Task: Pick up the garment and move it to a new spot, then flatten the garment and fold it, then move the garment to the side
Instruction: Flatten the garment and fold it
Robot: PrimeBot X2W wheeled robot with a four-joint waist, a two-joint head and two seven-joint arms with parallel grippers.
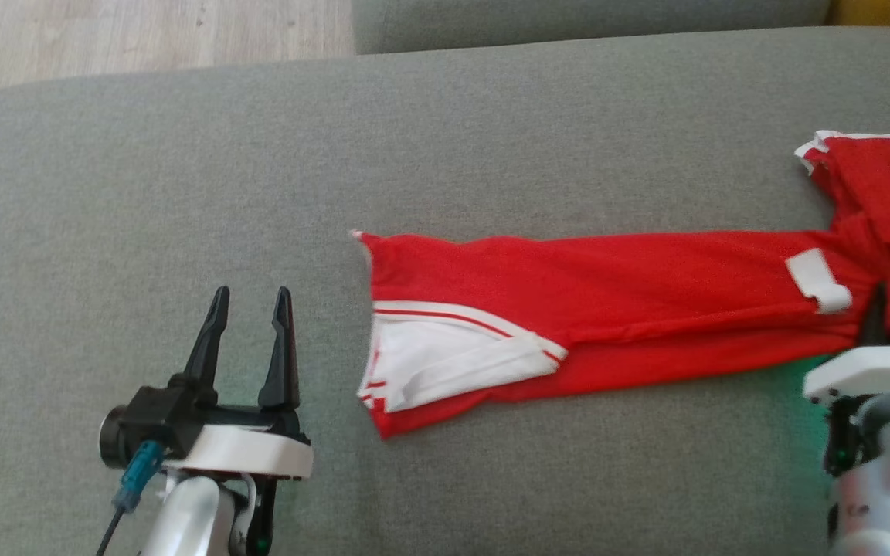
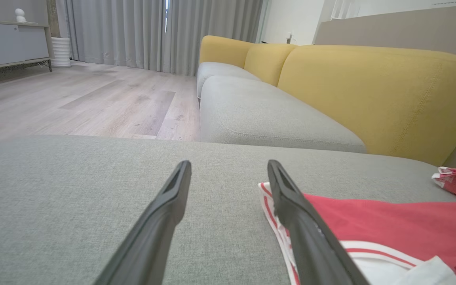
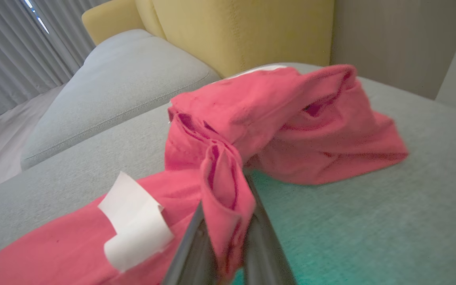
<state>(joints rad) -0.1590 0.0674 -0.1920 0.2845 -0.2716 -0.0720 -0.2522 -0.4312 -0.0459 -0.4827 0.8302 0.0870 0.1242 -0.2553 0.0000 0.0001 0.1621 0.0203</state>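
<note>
The red garment (image 1: 615,293) with white trim lies stretched across the grey cushion (image 1: 259,154), from the middle toward the right edge, where it bunches up. A white label (image 1: 817,279) sits on its right part. My right gripper (image 1: 876,309) is shut on a fold of the red garment (image 3: 228,186) near that bunched end. My left gripper (image 1: 250,309) stands open over bare cushion, a little left of the garment's white-trimmed end (image 2: 370,233); nothing is between its fingers (image 2: 172,198).
A second grey seat (image 2: 259,114) with yellow backrests (image 2: 378,91) stands beyond the cushion. Wooden floor (image 2: 73,99) lies to the far left, with curtains (image 2: 141,31) and a grey cabinet (image 2: 6,43) behind it.
</note>
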